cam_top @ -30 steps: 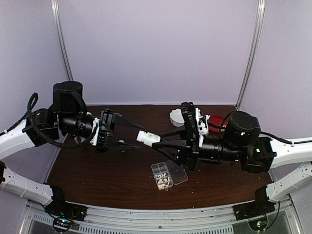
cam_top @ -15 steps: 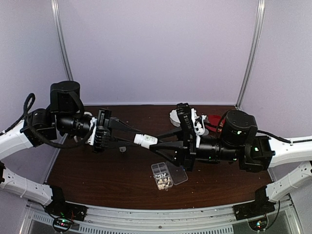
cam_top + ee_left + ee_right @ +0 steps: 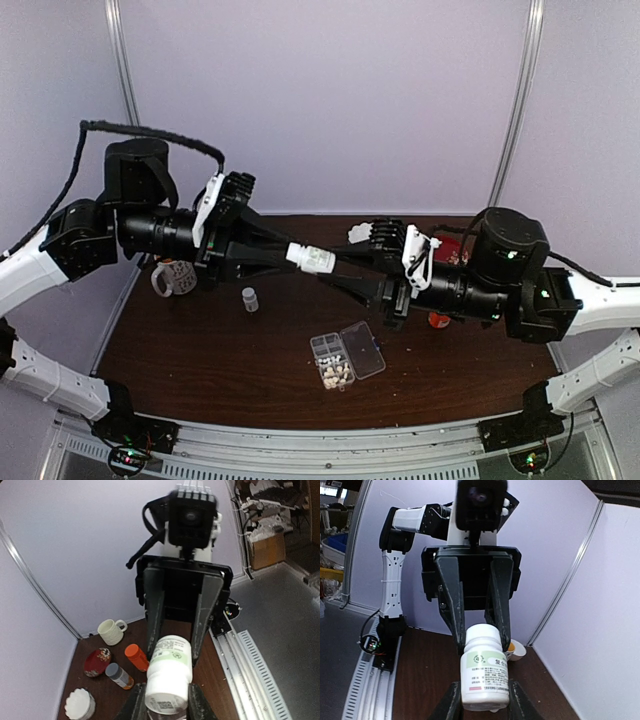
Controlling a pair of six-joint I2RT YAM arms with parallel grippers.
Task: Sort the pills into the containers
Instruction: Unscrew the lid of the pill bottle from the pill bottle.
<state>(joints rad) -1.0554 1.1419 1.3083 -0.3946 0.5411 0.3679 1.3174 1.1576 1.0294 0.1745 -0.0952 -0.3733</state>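
Currently both arms meet in mid-air above the table, sharing one white bottle point(image 3: 310, 258).

- Left claw point(image 3: 293, 253): nearly closed, fingers pinching the cap end.
- Right claw point(image 3: 337, 270): nearly closed on the labelled body, opposite.
- Pills point(image 3: 335, 376): a pale cluster in the near cells of the organiser box point(image 3: 363, 352), which lies flat on the table below the bottle and nearer the arm bases, lid swung open to the right. Neither claw is near it.

Handling, my estimate: the pills look tiny, hard and light, so they are likely to roll and bounce. Tipping them out seems safer than pinching each one. The bottle is rigid, smooth plastic, probably light and a little slippery at the label. Holding the body firmly and the cap separately suits it. The box looks thin and light and may slide if nudged, so steady it by a wall and not by the lid.

Not resolvable:
- Whether the cap is loose or tight.
- How full the opaque bottle is.
- The pill count, and exactly which cells they occupy.
- The label print, which is too small to read.
- The box in the wrist views, as neither shows it whole.

A small vial point(image 3: 249, 299) stands apart on the left.
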